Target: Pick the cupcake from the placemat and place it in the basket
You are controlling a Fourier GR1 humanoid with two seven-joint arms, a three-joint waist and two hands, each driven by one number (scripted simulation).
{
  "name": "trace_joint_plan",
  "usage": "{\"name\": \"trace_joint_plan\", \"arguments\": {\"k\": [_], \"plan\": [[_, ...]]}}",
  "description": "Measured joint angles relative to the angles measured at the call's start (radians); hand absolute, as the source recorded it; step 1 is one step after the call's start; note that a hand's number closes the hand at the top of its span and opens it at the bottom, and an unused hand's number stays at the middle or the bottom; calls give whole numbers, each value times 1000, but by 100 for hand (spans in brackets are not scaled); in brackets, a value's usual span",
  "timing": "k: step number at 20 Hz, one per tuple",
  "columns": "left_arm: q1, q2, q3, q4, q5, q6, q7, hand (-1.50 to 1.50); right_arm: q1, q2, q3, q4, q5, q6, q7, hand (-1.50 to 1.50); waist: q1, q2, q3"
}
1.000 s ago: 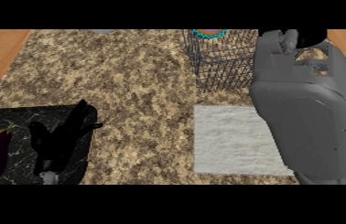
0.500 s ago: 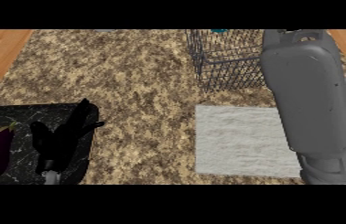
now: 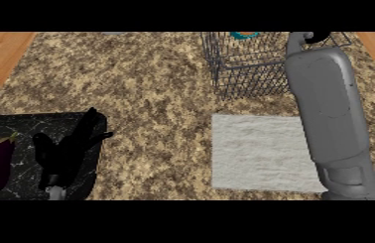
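The wire basket (image 3: pixel 245 63) stands at the back of the counter, right of centre. A small teal thing (image 3: pixel 244 34) shows at its far edge; I cannot tell what it is. The grey placemat (image 3: pixel 256 157) lies in front of the basket with nothing on its visible part. No cupcake shows clearly. My right forearm stretches from the lower right over the mat's right edge to the basket's right side. Only a black sliver of the right hand (image 3: pixel 313 37) shows at the picture's top. My left hand (image 3: pixel 70 149) rests open at the lower left, fingers up.
A black marbled board (image 3: pixel 22 133) lies under the left hand, with a dark purple thing (image 3: pixel 6 152) at its left edge. Wooden strips (image 3: pixel 13 46) border the speckled counter at both upper corners.
The right forearm has stretched farther back beside the basket, and the hand has slid almost out of the top of the view. The left hand has not moved.
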Motion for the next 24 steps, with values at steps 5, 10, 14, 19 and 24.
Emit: {"name": "trace_joint_plan", "arguments": {"k": [5, 10, 14, 19, 24], "plan": [[3, -1, 5, 1, -3, 4, 1, 0, 47, -50, -3, 76, 55, -33, -50, 150, -5, 0, 1], [0, 4, 7, -4, 1, -1, 25, 0, 49, -127, 17, 143, 88, 30, -97, -150, -6, -2, -1], [0, 0, 10, 7, -5, -3, 11, 0, 55, -154, 20, 170, 95, 32, -157, -150, -8, -4, 1], [-2, 0, 12, 4, -7, -3, 27, 0, 57, -184, -22, 192, 66, 15, -224, -150, -8, -5, 1], [8, -4, 12, -5, -17, 8, 36, 0, 56, -206, -87, 166, 14, -2, -227, -150, -16, -9, 1]]}}
